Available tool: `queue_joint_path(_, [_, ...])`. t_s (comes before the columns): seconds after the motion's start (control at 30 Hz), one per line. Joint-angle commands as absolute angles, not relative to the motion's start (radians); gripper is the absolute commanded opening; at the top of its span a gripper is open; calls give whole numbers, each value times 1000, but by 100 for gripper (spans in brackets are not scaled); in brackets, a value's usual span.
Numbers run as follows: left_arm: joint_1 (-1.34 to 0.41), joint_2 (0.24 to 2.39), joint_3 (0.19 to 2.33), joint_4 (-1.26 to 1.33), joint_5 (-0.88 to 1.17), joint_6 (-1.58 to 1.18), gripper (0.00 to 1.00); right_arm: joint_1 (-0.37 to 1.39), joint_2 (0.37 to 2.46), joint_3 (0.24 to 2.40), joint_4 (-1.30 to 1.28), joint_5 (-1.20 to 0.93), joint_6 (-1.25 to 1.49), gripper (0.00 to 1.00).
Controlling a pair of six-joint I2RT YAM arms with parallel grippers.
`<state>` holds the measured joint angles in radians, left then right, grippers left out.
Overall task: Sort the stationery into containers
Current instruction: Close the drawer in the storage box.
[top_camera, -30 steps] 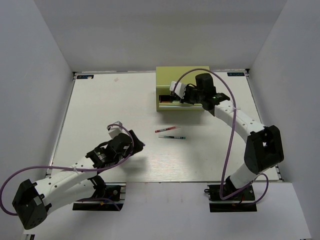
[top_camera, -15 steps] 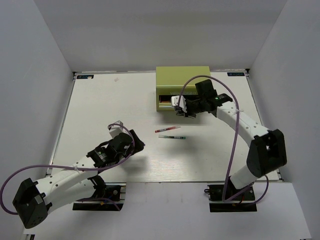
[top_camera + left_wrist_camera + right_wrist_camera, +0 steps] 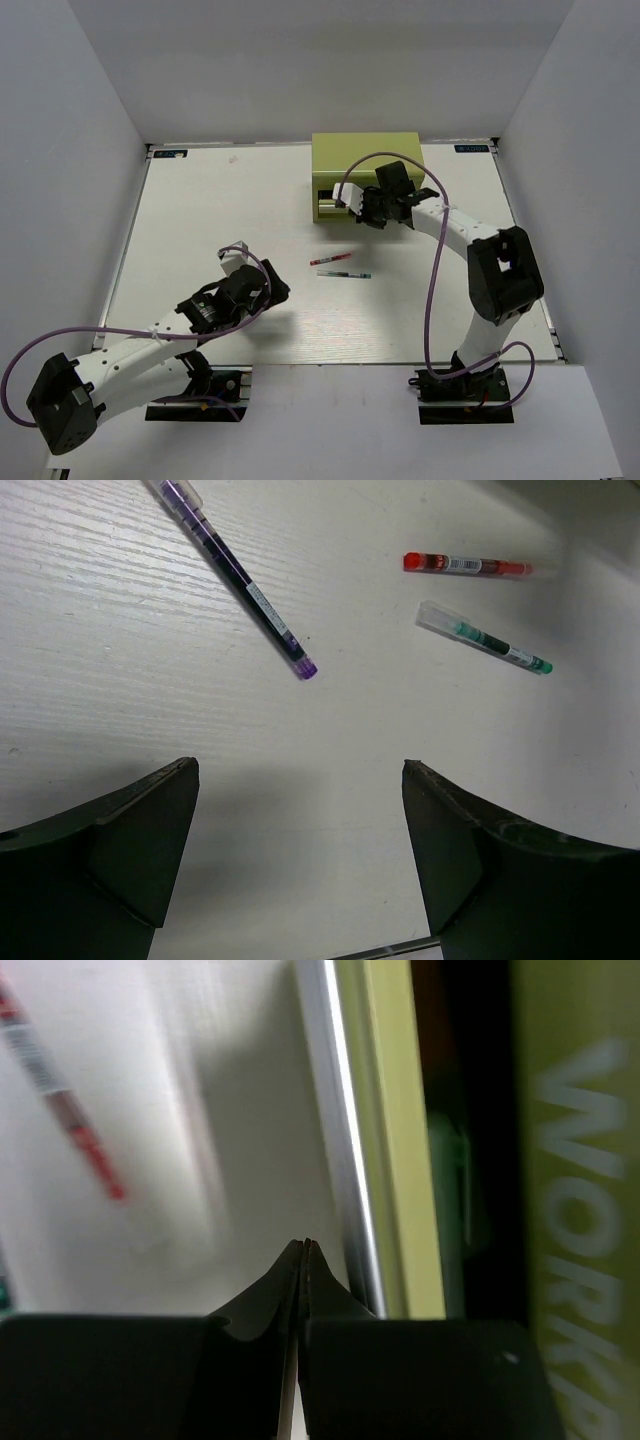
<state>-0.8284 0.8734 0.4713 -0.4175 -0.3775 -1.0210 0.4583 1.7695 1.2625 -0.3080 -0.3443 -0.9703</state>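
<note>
We are seeing the left arm [image 3: 120, 360] and the right arm [image 3: 455, 228] wearing white link shells between black joint housings; purple cables [image 3: 428, 300] are looping along both; black base plates [image 3: 470, 392] are carrying them; the jaws are showing dark, matte and wedge-shaped.

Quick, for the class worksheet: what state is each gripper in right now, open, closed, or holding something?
Left gripper: open, holding nothing.
Right gripper: closed, nothing between its fingers, next to the chest.

One thin purple-barrelled pen [image 3: 235, 575] at upper left, one thin red pen [image 3: 467, 565] and one clear green-tipped pen [image 3: 485, 638] at upper right: three altogether. One olive-green metal tool chest [image 3: 365, 152], top centre of the overhead view.
</note>
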Motion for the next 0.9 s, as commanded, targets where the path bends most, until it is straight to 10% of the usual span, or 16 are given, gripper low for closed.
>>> queue_joint_path(0.0, [-825,859,499,-402,-379,-1011,93,451,1778,1307,-106,-187,-897,0])
queue_joint_path(0.67, [-825,998,509,44,-273,-969,97,425,1781,1273,34,-102,-841,0])
queue_joint_path(0.8, [-825,1146,560,161,-262,-969,36,414,1665,1304,-217,-377,-842,0])
queue_joint_path(0.87, [-815,1262,624,173,-250,-969,32,405,1609,1237,-201,-502,-829,0])
